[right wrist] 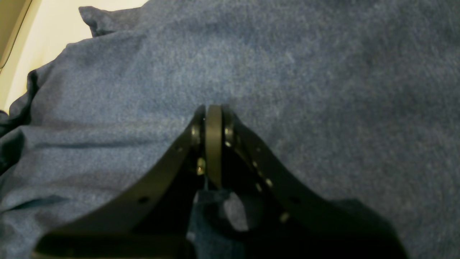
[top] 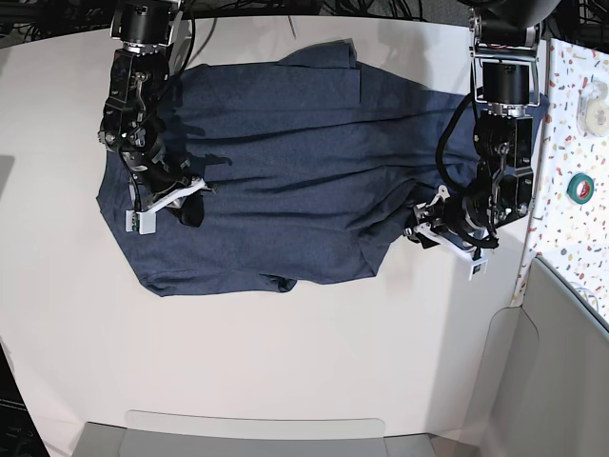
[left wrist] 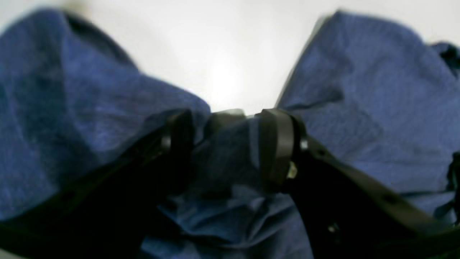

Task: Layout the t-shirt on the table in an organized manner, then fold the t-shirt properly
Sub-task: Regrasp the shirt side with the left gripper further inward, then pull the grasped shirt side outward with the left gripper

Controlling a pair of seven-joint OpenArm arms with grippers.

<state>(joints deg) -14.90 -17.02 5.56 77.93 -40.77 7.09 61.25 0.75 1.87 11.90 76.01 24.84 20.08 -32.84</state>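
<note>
The navy t-shirt (top: 304,162) lies spread on the white table (top: 285,362), plain side up, with wrinkles near both grippers. My right gripper (top: 186,200) hovers above the shirt's left part. In the right wrist view it (right wrist: 212,115) is shut, with nothing between the pads. My left gripper (top: 423,227) sits at the shirt's right edge. In the left wrist view its jaws (left wrist: 228,140) stand partway apart, astride a loose ridge of bunched t-shirt (left wrist: 359,90). Bare table (left wrist: 222,54) shows beyond it.
A speckled strip (top: 571,143) runs along the right side, carrying a green tape roll (top: 581,187) and a white roll (top: 595,92). Grey panels stand at the front edge (top: 257,433) and the right front (top: 561,362). Cables hang at the back.
</note>
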